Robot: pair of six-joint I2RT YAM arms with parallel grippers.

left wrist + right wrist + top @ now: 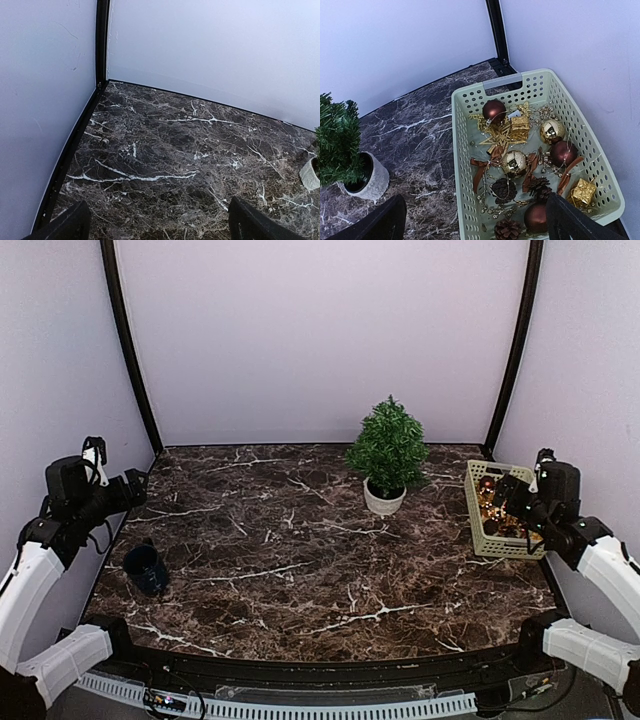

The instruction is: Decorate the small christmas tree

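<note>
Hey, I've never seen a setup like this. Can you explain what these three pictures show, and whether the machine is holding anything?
These are two robot arms bolted at the near edge of a dark marble-look table. The wide picture comes from a fixed camera above and behind them. The other two come from cameras on the wrists, so the dark shapes in their bottom corners are each arm's own fingers. The left gripper faces the table's far left corner. The right gripper looks down into a pale basket of gold and brown baubles, little gift boxes and pine cones. Also on the table are the small christmas tree in its white pot, with no ornaments visible on it, and a dark blue mug on the left. Both grippers are open and hold nothing.
</note>
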